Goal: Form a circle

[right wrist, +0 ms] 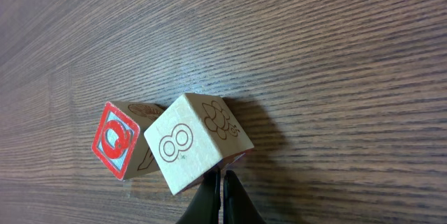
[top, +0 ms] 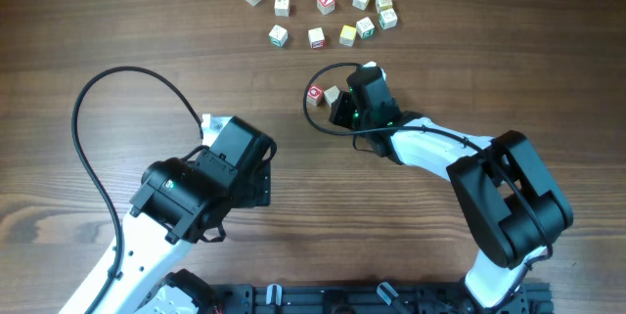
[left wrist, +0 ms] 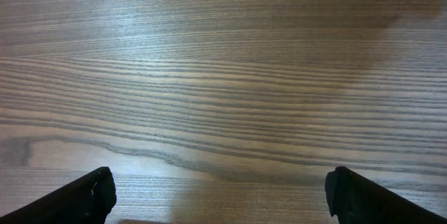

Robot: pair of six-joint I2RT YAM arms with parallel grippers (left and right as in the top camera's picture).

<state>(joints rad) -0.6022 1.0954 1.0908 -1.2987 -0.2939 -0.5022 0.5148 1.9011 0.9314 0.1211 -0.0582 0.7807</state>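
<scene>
From above, the letter cubes [top: 326, 3] lie in a loose, broken arc at the far side of the table [top: 117, 21], not a closed ring. Two strays sit apart on the near side of it, a red-marked cube [top: 315, 94] and a paler one [top: 333, 94], touching side by side. The right gripper [top: 341, 108] has its tip right against the paler one. The pair lies just ahead of it and the arc beyond, so this arm is plainly the nearer. Its forearm reaches in from the right edge, wrist bent towards the middle. The left gripper [top: 209, 122] hangs well short of any cube, its arm folded back near its base.

The left wrist view shows only bare wood grain, with both fingers [left wrist: 91, 195] spread wide at the lower corners and nothing between them.

The right wrist view shows the fingertips [right wrist: 209, 197] pressed together, empty, apparently touching the bottom edge of the cube marked 8 [right wrist: 192, 147], which leans against the red Q cube [right wrist: 115, 140]. I'd judge a push is meant, not a pick. The pair's row runs across the tip's line, so a nudge could twist them apart.
</scene>
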